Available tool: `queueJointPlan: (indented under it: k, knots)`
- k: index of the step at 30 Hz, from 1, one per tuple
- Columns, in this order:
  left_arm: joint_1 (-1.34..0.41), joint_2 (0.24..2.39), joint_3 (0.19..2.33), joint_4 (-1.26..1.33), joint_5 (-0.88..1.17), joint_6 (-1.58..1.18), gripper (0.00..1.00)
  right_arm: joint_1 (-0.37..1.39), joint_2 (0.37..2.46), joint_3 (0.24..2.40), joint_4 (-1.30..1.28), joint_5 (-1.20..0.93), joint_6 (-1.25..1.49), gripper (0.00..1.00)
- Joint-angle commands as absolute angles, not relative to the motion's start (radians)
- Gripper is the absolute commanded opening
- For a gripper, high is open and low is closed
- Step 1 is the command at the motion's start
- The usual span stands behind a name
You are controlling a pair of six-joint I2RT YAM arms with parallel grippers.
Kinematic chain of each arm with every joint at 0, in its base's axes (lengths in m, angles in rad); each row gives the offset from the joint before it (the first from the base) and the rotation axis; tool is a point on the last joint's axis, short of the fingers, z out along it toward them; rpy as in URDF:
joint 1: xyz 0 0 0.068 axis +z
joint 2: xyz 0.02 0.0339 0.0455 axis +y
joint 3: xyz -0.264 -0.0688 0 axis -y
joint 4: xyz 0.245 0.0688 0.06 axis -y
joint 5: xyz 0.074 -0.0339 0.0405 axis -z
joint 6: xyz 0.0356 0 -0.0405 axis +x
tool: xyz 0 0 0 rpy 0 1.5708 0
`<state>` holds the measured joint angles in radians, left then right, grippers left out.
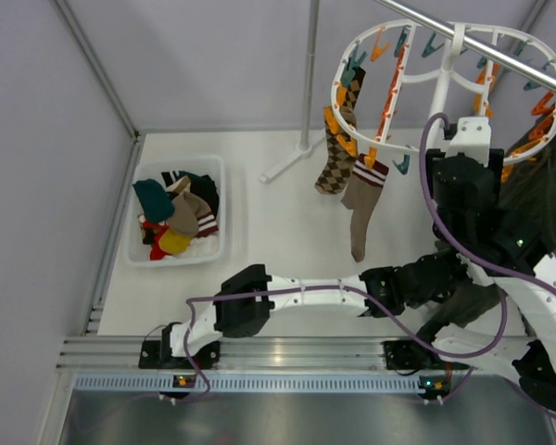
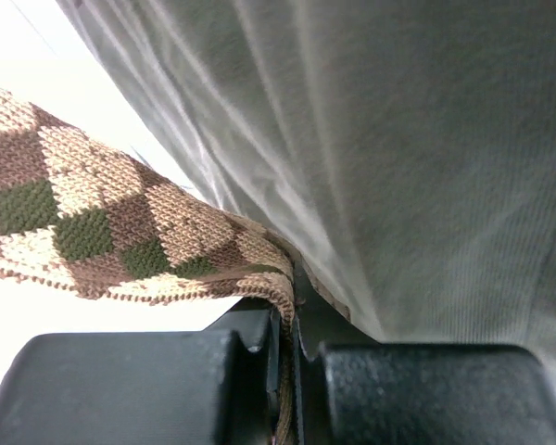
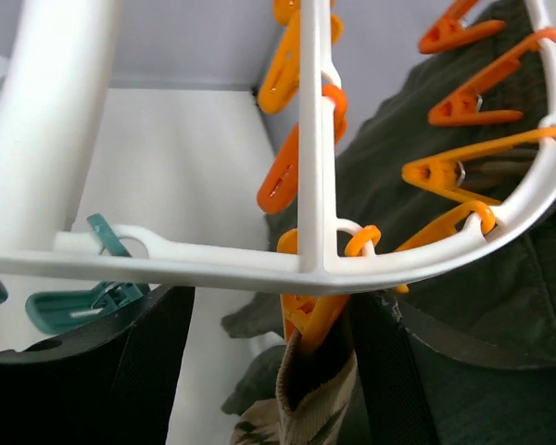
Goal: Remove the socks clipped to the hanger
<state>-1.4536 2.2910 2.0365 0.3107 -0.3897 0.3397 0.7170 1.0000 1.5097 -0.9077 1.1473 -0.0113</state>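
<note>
The white hanger (image 1: 352, 56) hangs at the back right, with orange and teal clips along its rim. An argyle sock (image 1: 336, 158) and a brown sock with a striped cuff (image 1: 361, 199) dangle from its left side. In the left wrist view, my left gripper (image 2: 295, 320) is shut on the edge of a brown-and-green argyle sock (image 2: 83, 222), under the dark green garment (image 2: 398, 139). My right gripper (image 3: 273, 311) stands open just below the hanger's rim (image 3: 213, 264). An orange clip (image 3: 317, 320) holding a patterned sock's cuff (image 3: 315, 399) sits between its fingers, close to the right one.
A clear bin (image 1: 219, 206) holding several loose socks sits on the table at the left. A metal rail (image 1: 482, 42) carries the hanger, and a stand pole (image 1: 309, 74) rises behind. The dark green garment (image 1: 528, 199) hangs at the right behind the arms.
</note>
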Motion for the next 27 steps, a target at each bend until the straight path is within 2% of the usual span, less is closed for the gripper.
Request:
queueJointPlan:
  k: [1,3,11,22,27]
  knots:
    - [-1.444,2.152,1.949,0.331,-0.397,0.269,0.00,0.706,0.954,1.586,-0.988,0.941,0.084,0.65]
    - [-1.433,2.113,1.890,0.331,-0.384,0.226,0.00,0.704,0.937,1.600,-1.000,0.856,0.098,0.71]
    - [-1.353,1.863,1.545,0.331,-0.212,0.042,0.00,0.703,0.917,1.617,-0.999,0.654,0.130,0.83]
    - [-1.140,1.522,1.217,0.331,0.345,-0.181,0.00,0.703,0.896,1.637,-0.927,0.313,0.163,0.86]
    - [-1.074,1.416,1.140,0.331,0.393,-0.247,0.00,0.703,0.851,1.577,-0.839,0.268,0.205,0.86]
